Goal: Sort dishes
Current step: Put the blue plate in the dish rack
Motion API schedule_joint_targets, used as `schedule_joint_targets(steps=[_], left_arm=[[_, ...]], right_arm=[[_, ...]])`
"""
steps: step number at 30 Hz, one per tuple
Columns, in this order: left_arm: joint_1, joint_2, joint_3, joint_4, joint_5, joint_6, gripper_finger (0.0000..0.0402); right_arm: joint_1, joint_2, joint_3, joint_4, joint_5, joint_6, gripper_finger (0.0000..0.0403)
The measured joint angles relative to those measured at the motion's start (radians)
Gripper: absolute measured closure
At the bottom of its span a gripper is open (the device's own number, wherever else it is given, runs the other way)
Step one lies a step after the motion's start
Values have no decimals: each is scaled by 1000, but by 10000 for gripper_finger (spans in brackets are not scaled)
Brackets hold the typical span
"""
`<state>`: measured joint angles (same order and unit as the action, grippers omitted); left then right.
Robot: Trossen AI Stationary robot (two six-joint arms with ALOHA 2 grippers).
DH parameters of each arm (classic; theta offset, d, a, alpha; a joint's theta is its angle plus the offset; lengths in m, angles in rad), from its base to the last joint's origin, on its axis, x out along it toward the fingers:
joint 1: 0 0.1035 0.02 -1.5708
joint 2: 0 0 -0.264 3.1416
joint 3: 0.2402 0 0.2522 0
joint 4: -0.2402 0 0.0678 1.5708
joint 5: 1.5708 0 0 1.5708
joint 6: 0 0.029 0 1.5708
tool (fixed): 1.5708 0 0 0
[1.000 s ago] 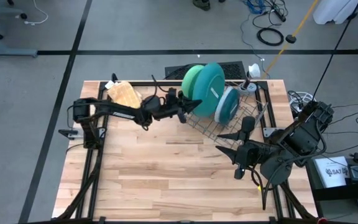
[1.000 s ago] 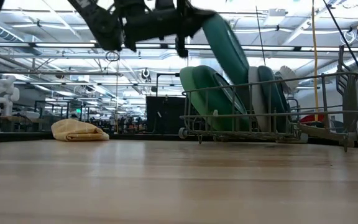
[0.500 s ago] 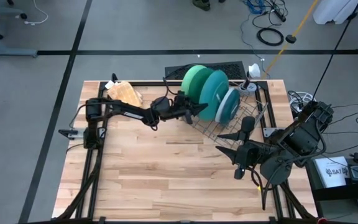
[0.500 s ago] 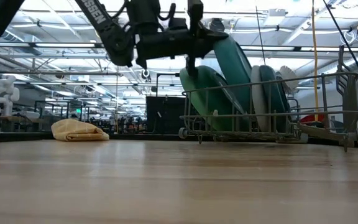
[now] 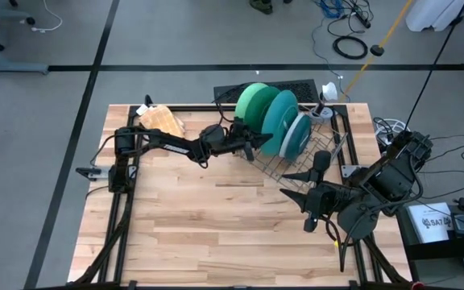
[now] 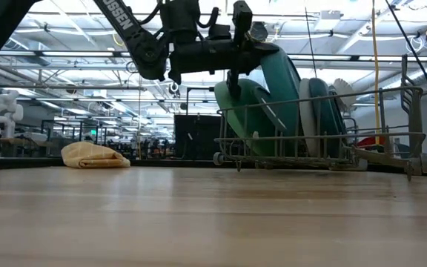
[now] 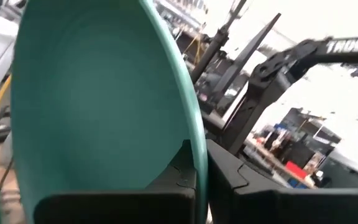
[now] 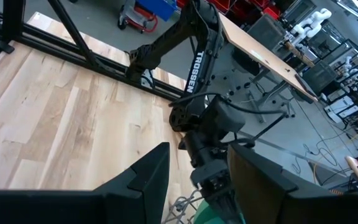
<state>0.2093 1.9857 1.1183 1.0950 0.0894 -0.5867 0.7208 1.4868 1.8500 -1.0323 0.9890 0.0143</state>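
The left gripper (image 5: 250,142) is clamped on the rim of the dark teal plate (image 5: 279,121), its two fingers (image 7: 185,174) pinching the plate edge from either side, as the left wrist view shows. The gripper meets the plate at the side of the rim facing the left arm, so the plate extends away from the fingertips, into the wire rack (image 5: 300,157). The plate stands on edge in the rack, tilted; in the low view its upper rim (image 6: 284,74) leans toward the gripper. Its flat faces are turned along the row of plates. It sits between the mid-green plate (image 5: 250,107), which stands just beside it on the far side, and the small pale plate (image 5: 300,133), which stands just beside it on the near side. In the low view a dark green plate (image 6: 245,111) stands lower in the rack, below the gripper. Compared with one second ago, the teal plate is lower and more upright: it was held high above the rack with its face turned largely upward, and it now sits down among the other plates, with the left arm stretched further toward the rack. The right gripper (image 5: 300,184) hangs with its fingers part open and holding nothing, over the table (image 5: 216,234) at the near corner of the rack; it has not moved. A tan cloth (image 5: 160,122) lies at the table's far left corner.
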Motion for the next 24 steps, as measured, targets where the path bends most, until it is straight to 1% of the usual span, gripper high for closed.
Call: schedule_joint_targets(steps=[4,8,14,19,24], left_arm=[[4,-16,0,30,15,-2,388],[4,-22,0,-27,17,19,388],[4,-24,0,-37,19,43,388],[3,-24,0,-121,9,78,388],[3,-26,0,-145,5,96,388]], right_arm=[[0,0,0,-4,0,0,248],[0,0,0,-8,0,2,248],[0,0,0,-9,0,2,248],[0,0,0,-12,0,3,248],[0,0,0,-12,0,3,248]])
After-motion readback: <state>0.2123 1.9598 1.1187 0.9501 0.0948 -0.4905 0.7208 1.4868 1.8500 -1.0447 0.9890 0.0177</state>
